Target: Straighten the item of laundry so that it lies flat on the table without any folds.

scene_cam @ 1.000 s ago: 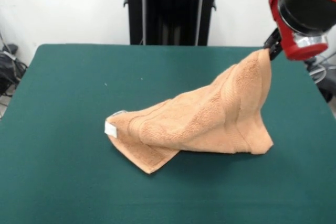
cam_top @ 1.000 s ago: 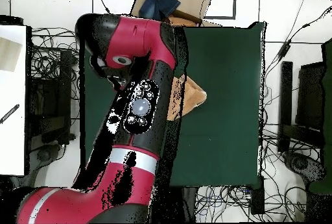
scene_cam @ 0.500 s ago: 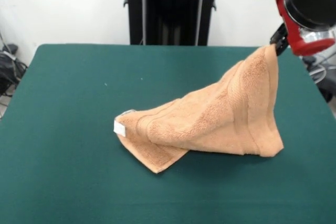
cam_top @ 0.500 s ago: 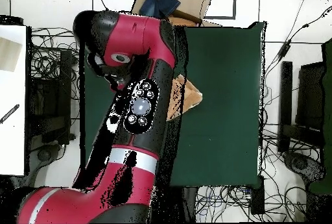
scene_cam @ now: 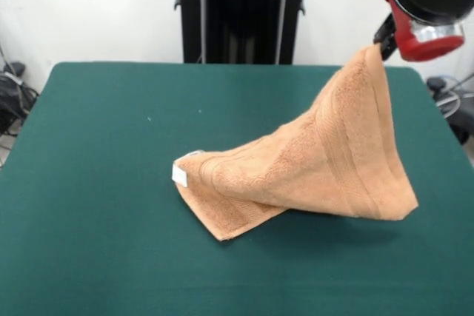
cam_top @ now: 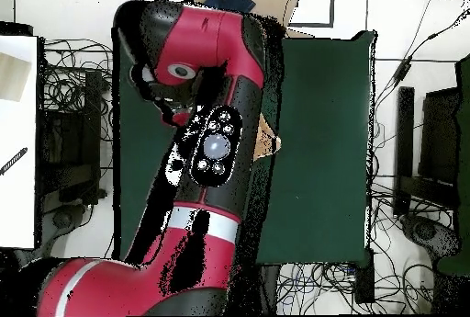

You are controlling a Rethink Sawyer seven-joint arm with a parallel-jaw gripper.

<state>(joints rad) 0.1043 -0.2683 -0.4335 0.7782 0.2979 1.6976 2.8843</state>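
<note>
Towel (scene_cam: 326, 164) is on the table (scene_cam: 96, 183), toward the side where the gripper (scene_cam: 383, 41) hangs; the rest of the green top is bare. One corner is lifted and pinched in the gripper's jaws, so the cloth hangs from there as a tall cone, peak just under the red wrist. The bottom edge of the cone hangs just above the table. The opposite end lies flat but is folded over itself, and a white tag (scene_cam: 180, 175) sticks out at the tip farthest from the gripper. Woven bands run as ridges down the raised part. From overhead the arm (cam_top: 207, 148) covers most of the towel; only a small orange patch shows beside it, over the green cloth.
</note>
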